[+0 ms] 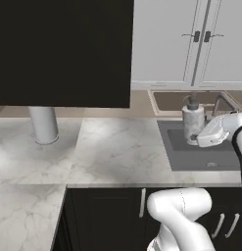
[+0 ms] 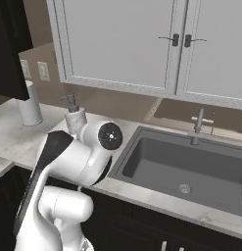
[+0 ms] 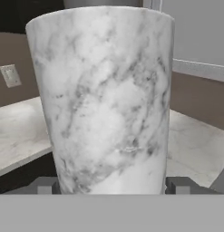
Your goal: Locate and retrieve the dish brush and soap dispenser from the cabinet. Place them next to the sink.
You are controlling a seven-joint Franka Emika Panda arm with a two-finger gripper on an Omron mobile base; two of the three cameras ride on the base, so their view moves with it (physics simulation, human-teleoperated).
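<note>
Soap dispenser [image 3: 106, 99] was held upright in the gripper, clear of the white marble counter [image 1: 117, 152], just beside the sink's [image 2: 176, 169] left edge. In the hand view its marbled body sat square between the two fingertips [image 3: 46, 185], one at each flank. Gripper [image 3: 111, 186] jaws were spread wide around the bottle, with the pads holding it. Bottle base was hidden behind the arm in the right base view, but my read was a bottle gripped and being carried, not yet released.

Going by position, the dispenser half of the job looked nearly done: it was out of the cabinet [image 1: 63, 51] but yet to be set down next to the basin. Dish brush wasn't spotted on the counter, so I judged it outstanding.

Black cabinet hung over the left stretch of counter, well apart from the sink. Plain grey cylinder [image 1: 43, 125] stood below it. Faucet [image 2: 197, 125] was at the back of the basin, white-doored cabinets [image 2: 142, 39] above.
</note>
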